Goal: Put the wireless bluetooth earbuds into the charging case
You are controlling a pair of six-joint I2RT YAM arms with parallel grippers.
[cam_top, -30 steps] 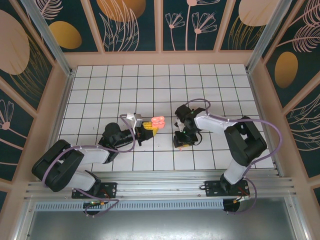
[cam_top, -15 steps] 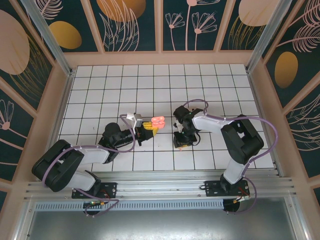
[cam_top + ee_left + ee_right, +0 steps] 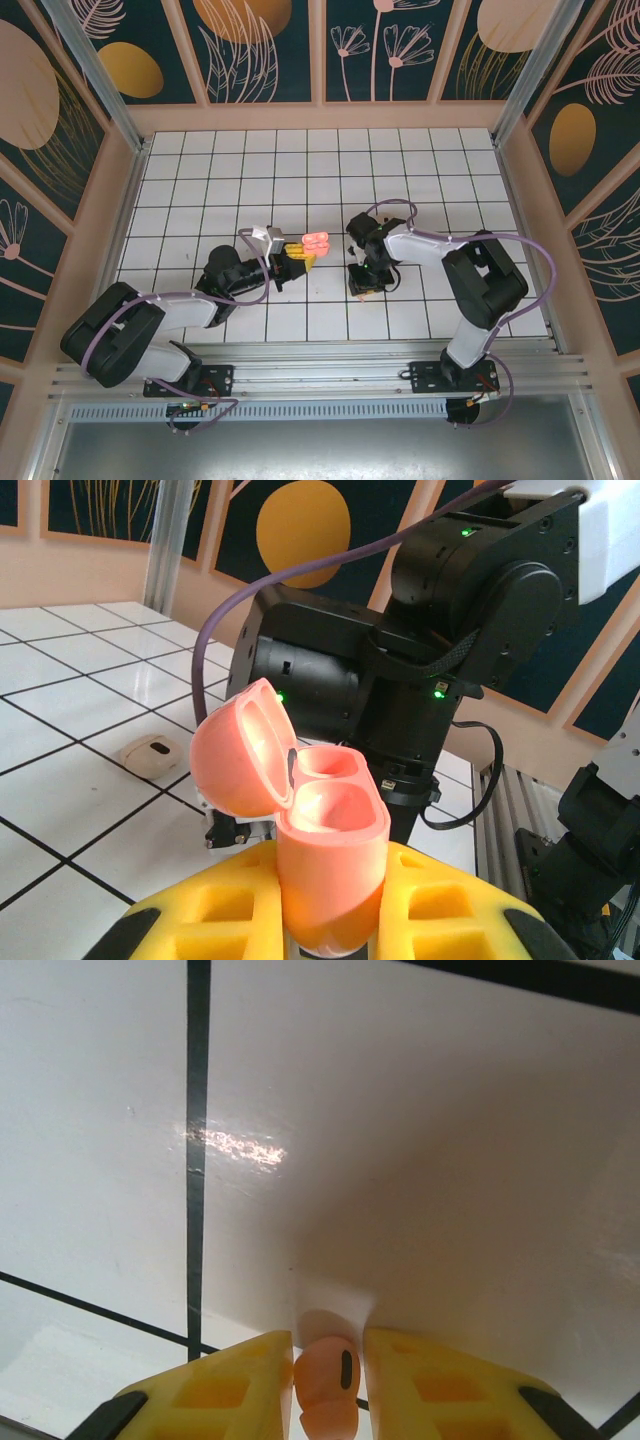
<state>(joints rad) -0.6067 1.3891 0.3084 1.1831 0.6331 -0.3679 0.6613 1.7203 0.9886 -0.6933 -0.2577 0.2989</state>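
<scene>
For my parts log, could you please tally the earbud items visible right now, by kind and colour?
Coral-orange charging case: 1
Coral-orange earbud: 1
Pale earbud: 1
Total: 3

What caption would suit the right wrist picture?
Right end effector closing around a coral earbud, white floor tiles behind.

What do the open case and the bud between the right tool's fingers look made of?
Charging case: probably moulded plastic, coral, satin; smooth rounded shell with soft highlights. Earbud: seemingly similar coral plastic, smooth, with a dark slot; too close to be sure.
</scene>
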